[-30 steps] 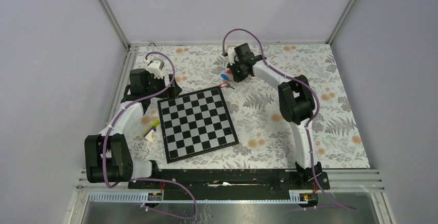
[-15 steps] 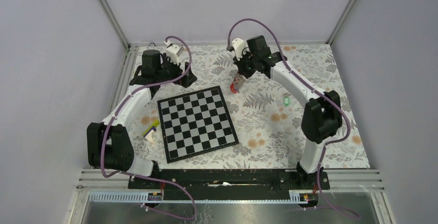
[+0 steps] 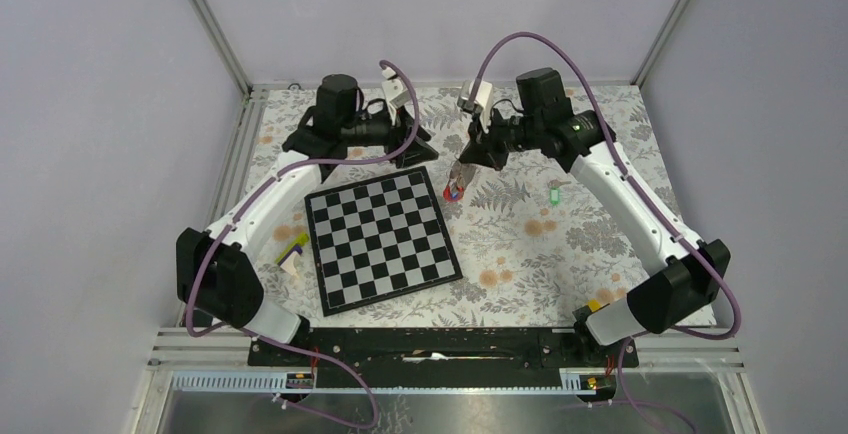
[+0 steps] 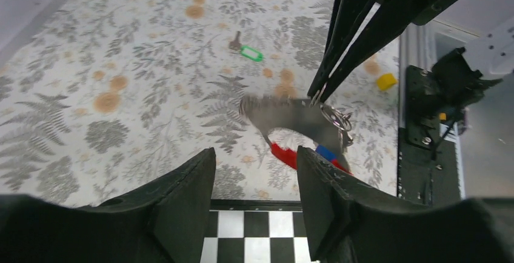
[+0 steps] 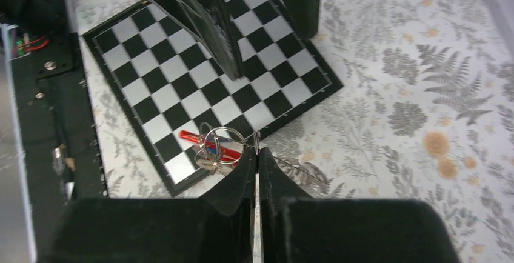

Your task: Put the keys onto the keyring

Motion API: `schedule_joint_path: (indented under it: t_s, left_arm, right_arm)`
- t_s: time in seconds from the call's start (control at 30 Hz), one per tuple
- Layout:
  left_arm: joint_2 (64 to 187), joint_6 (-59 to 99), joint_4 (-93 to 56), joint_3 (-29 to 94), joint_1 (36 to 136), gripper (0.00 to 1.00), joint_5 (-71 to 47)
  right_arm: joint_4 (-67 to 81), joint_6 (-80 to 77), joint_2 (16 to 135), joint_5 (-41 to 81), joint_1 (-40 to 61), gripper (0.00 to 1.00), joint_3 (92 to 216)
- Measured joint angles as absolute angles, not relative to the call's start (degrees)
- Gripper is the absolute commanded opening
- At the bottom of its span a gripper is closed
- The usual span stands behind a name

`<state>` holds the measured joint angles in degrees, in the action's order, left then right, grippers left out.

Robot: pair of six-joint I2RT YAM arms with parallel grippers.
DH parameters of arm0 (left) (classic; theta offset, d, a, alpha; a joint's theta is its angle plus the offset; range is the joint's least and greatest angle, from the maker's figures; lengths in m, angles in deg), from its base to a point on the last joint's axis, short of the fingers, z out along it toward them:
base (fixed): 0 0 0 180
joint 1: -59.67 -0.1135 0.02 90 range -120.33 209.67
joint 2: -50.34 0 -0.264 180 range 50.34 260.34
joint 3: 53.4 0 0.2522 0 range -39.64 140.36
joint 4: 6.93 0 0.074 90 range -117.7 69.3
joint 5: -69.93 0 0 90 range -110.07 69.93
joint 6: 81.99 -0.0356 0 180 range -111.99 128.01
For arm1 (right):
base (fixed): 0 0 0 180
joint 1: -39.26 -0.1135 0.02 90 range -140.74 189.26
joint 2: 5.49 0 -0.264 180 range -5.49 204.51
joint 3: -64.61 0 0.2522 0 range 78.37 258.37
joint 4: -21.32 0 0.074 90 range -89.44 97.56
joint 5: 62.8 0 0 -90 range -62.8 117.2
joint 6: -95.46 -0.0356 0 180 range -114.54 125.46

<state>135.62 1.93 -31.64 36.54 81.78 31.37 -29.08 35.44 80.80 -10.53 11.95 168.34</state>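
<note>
My right gripper is shut on the keyring and holds it above the table at the chessboard's far right corner. The keyring's red loop hangs below the tips. In the left wrist view its grey strap, red loop, a blue key and metal rings hang from the right fingertips. The right wrist view shows the rings beside my shut gripper. A green key lies on the cloth to the right, also in the left wrist view. My left gripper is open and empty, facing the keyring.
A black-and-white chessboard lies mid-table, under the hanging keyring in the right wrist view. A yellow-purple-white small object lies left of the board. A small yellow block sits near the right arm's base.
My right gripper took the keyring off the cloth and lifted it; the right arm swung outward. My left gripper moved right along the board's far edge toward the keyring.
</note>
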Motion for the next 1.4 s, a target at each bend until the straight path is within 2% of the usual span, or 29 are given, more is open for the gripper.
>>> schedule_joint_path:
  t_s: [0.1,0.37,0.6,1.17,1.4]
  left_arm:
    - [136.36,1.88,-31.72,36.54,84.09,0.5,32.62]
    - [136.56,1.82,-31.85,36.52,87.77,0.48,37.32]
    - [136.56,0.77,-31.85,35.69,88.86,0.39,39.74]
    - [136.6,-6.6,-35.18,33.11,90.19,0.37,41.91]
    - [136.82,-8.54,-35.9,33.09,90.91,0.25,41.89]
  right_arm:
    - [-29.89,35.61,79.4,-13.7,11.95,0.0,166.05]
    - [-30.35,35.59,77.91,-19.08,11.95,0.0,161.11]
    - [-30.31,35.68,77.82,-22.07,11.95,0.0,159.12]
    - [-29.22,35.85,77.82,-24.87,11.95,0.01,157.33]
    - [-28.98,35.85,77.82,-25.02,11.93,0.02,157.22]
